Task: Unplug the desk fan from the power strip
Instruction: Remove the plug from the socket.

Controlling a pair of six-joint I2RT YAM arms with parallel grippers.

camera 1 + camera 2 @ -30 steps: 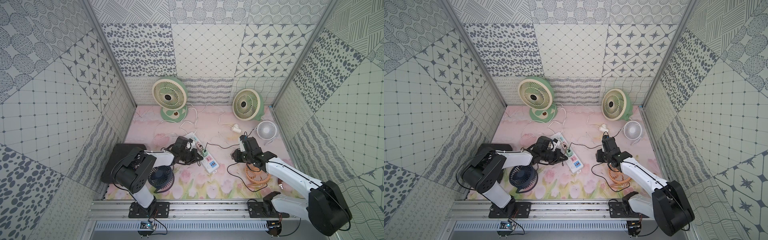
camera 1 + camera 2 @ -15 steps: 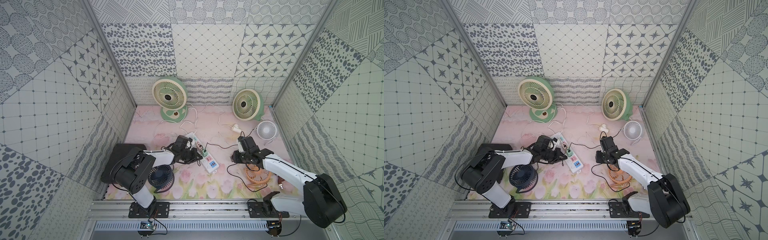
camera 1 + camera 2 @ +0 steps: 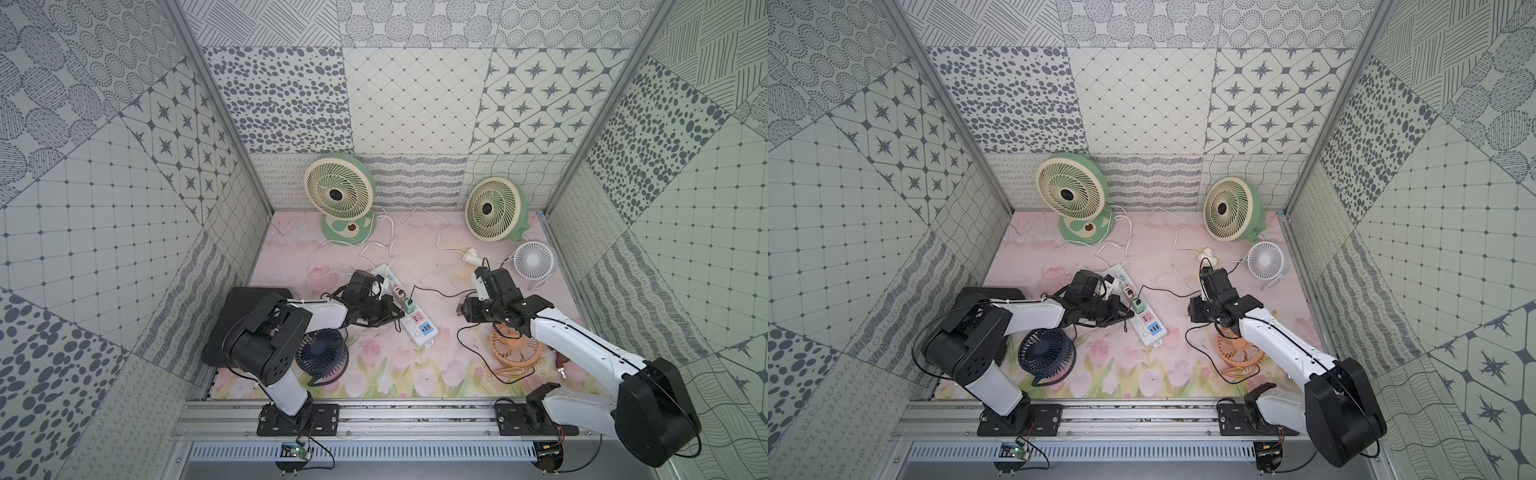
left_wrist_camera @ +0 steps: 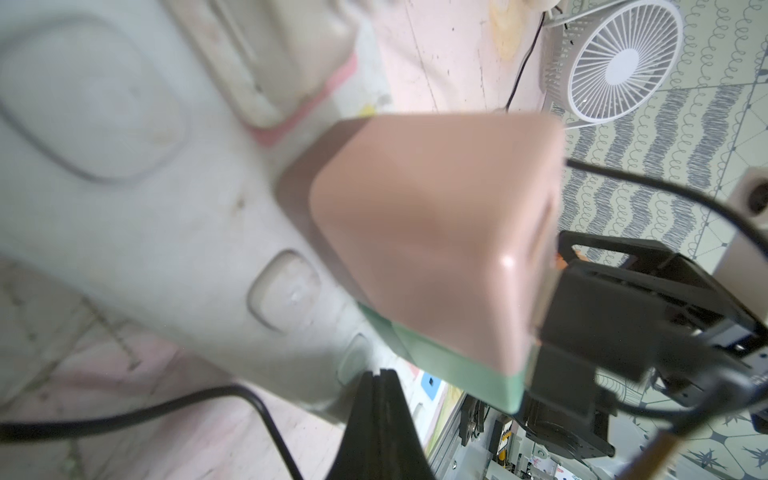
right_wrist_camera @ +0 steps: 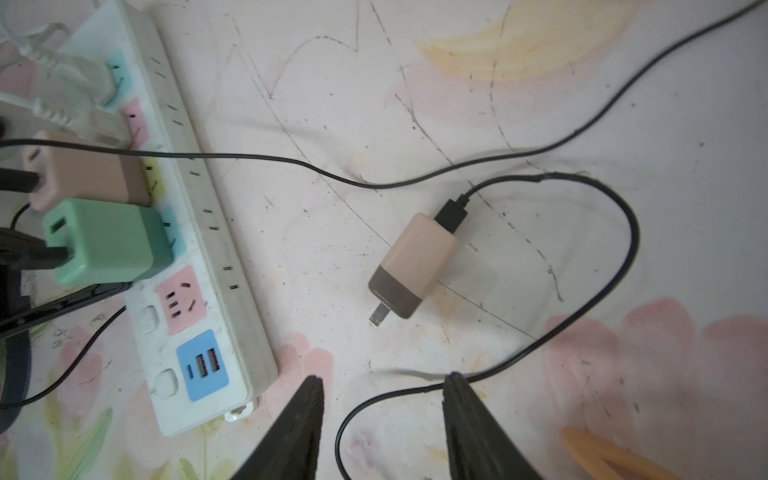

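**Right wrist view.** The right gripper (image 5: 383, 377) hangs over the mat (image 5: 540, 83) with its fingers apart and nothing between them. Beyond them lies a loose adapter (image 5: 415, 266), pink and brown, flat on the mat with prongs bare and a black cable (image 5: 602, 199) attached. It is right of the power strip (image 5: 195, 199) and not touching it. On the strip, a pink adapter (image 5: 83, 174) and a green adapter (image 5: 104, 241) sit plugged in. White plugs (image 5: 89, 81) occupy the far end, and one pink socket is free beside the blue USB panel (image 5: 203, 365).

**Left wrist view.** The left gripper (image 4: 378, 374) has its fingers together, empty, just beside the strip's white body.

**Both top views.** The strip lies diagonally left of the mat's centre, USB end nearer. Grey-patterned panels wall the pink floral mat. Two green fans (image 3: 338, 193) stand far, with a white fan (image 3: 534, 259) to the right.

**Obscured.**
- The orange fan (image 3: 511, 349) is partly under the right arm.
- The navy fan (image 3: 324, 351) is partly behind the left arm.
- The loose adapter is unclear from above.
- The left wrist picture is blurred.
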